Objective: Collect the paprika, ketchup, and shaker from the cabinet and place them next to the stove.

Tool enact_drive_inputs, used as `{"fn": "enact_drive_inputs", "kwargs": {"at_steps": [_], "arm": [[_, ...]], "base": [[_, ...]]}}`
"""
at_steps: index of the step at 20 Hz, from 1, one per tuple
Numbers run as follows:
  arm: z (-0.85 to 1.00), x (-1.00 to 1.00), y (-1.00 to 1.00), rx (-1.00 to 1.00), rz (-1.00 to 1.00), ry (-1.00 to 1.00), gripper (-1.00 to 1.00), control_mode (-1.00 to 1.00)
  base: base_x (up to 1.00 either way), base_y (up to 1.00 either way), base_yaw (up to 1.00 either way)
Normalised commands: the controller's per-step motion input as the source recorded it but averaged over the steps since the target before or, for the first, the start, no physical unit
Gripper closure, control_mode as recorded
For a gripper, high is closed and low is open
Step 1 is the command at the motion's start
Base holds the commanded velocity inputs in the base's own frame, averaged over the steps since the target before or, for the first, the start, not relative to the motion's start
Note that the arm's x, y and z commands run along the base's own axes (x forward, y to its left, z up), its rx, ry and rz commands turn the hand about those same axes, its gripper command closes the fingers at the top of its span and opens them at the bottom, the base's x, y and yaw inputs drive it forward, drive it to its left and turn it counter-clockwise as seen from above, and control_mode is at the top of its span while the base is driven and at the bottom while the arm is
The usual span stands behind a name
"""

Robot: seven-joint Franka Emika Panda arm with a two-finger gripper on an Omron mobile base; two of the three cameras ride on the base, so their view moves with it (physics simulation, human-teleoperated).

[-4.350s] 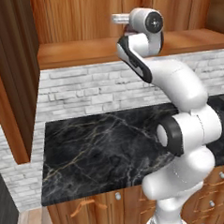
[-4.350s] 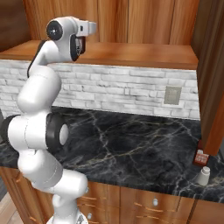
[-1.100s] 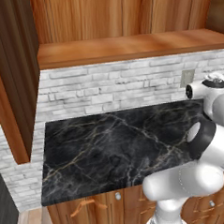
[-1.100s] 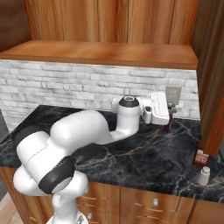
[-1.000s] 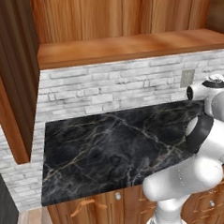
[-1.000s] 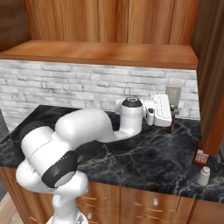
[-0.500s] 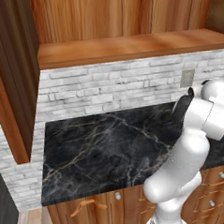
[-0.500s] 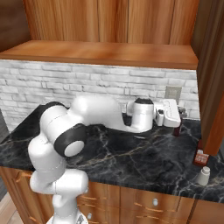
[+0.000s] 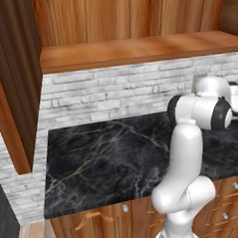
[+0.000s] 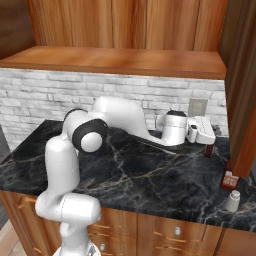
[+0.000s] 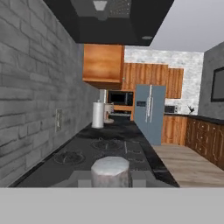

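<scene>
Black marble counter [image 10: 150, 182] runs under a white brick wall, with the cabinet [image 10: 125, 60] and its flat shelf board above. My arm lies low and long over the counter. The elbow is at the left, the forearm runs right along the wall, and the wrist is level. My gripper [image 10: 210, 145] points right and its jaws are about a bottle's width apart. A small dark reddish thing [image 10: 209, 150] is pinched just under them, close above the counter. It is too small for me to tell whether it is the paprika or the ketchup.

The shaker [image 10: 231, 201] stands at the near right edge of the counter. Just beyond it, a red container with a pale label [image 10: 229, 179] is partly tucked against the tall wooden side panel.

From the left base view, my hand is cut off at the right edge. From the hand view, the stove [image 11: 105, 148] stretches ahead. A pale grey cylinder top [image 11: 110, 170] sits at the bottom, and I cannot tell what it belongs to.
</scene>
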Motion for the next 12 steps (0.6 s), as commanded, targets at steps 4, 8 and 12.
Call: {"fn": "enact_drive_inputs", "kwargs": {"at_steps": [4, 8, 12], "arm": [[-0.49, 0.08, -0.37, 0.02, 0.00, -0.15, 1.00, -1.00], [-0.73, 0.00, -0.26, 0.00, 0.00, -0.20, 1.00, -1.00], [-0.78, 0.00, -0.08, 0.00, 0.00, -0.27, 1.00, -1.00]], "base": [[0.00, 0.00, 0.00], [0.00, 0.00, 0.00], [0.00, 0.00, 0.00]]}}
